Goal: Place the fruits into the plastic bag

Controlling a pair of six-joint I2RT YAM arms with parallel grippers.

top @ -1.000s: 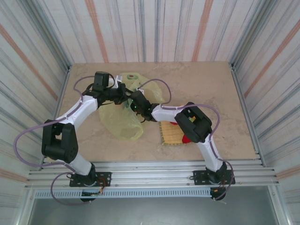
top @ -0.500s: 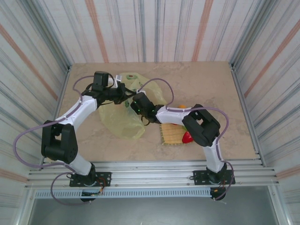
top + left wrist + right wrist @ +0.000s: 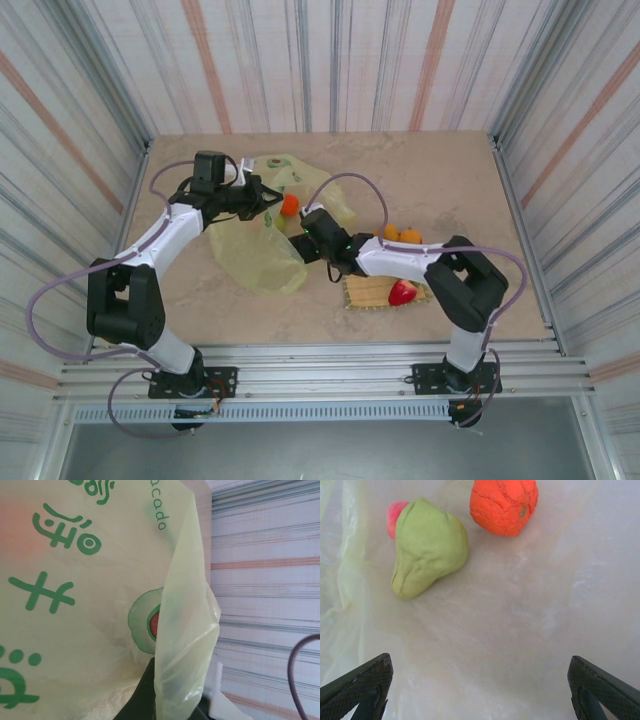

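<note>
The yellow-green plastic bag (image 3: 255, 255) lies at the table's left centre, its mouth held up. My left gripper (image 3: 262, 196) is shut on a fold of the bag's edge (image 3: 185, 645), with one dark finger (image 3: 142, 695) showing behind the plastic. My right gripper (image 3: 306, 217) stands open at the bag's mouth, nothing between its fingertips (image 3: 357, 687). Ahead of it, on the plastic, lie a green pear (image 3: 427, 545), an orange (image 3: 504, 505) and a small pinkish fruit (image 3: 396, 517). From above that orange (image 3: 290, 205) shows in the bag's mouth.
A woven straw mat (image 3: 365, 290) lies right of the bag with a red fruit (image 3: 402, 293) on it. Two more oranges (image 3: 400, 235) sit at the mat's far edge. Striped walls close in the table on three sides.
My right arm has drawn back to the right, uncovering the orange in the bag and the oranges by the mat. The left gripper has kept its hold.
</note>
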